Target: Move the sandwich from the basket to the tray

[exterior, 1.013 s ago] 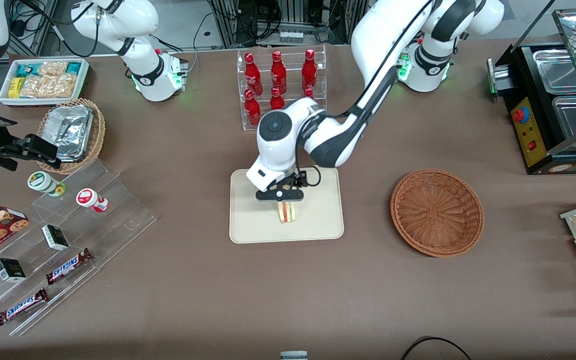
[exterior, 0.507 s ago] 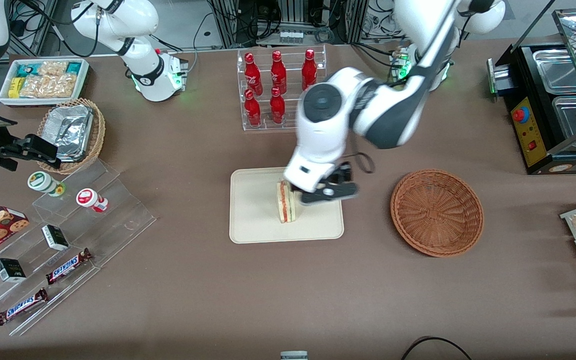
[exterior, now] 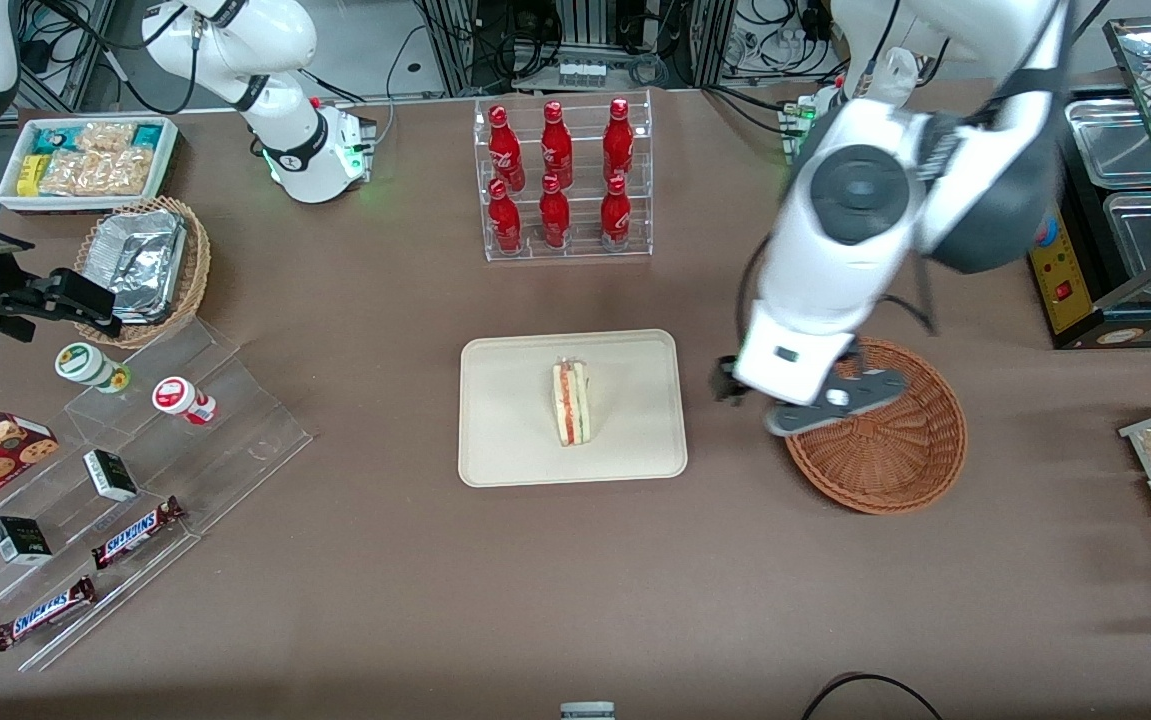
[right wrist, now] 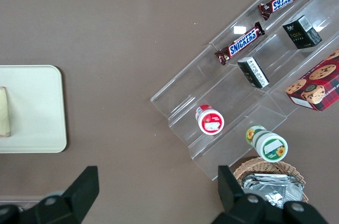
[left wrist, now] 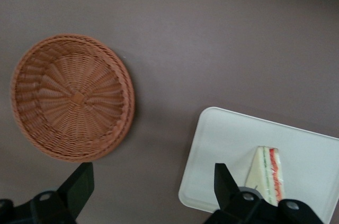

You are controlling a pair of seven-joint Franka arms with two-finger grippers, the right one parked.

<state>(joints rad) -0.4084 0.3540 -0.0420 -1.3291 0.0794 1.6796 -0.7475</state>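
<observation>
The sandwich (exterior: 571, 402) lies on the cream tray (exterior: 505, 430), its red and green filling edge up. It also shows in the left wrist view (left wrist: 267, 173) on the tray (left wrist: 228, 144). The reddish-brown basket (exterior: 895, 460) is empty and stands beside the tray, toward the working arm's end; in the left wrist view the basket (left wrist: 71, 97) shows whole. My left gripper (exterior: 835, 403) is open and empty, raised high over the basket's rim nearest the tray. In the left wrist view the gripper (left wrist: 152, 187) looks down on bare table between basket and tray.
A clear rack of red bottles (exterior: 560, 180) stands farther from the camera than the tray. Acrylic steps with snacks (exterior: 135, 470), a tan wicker basket of foil trays (exterior: 145, 265) and a white snack bin (exterior: 85, 160) lie toward the parked arm's end. A black food warmer (exterior: 1105, 200) stands at the working arm's end.
My gripper let go of the sandwich on the tray, rose, and swung sideways from the tray to above the basket. The sandwich stays on the tray.
</observation>
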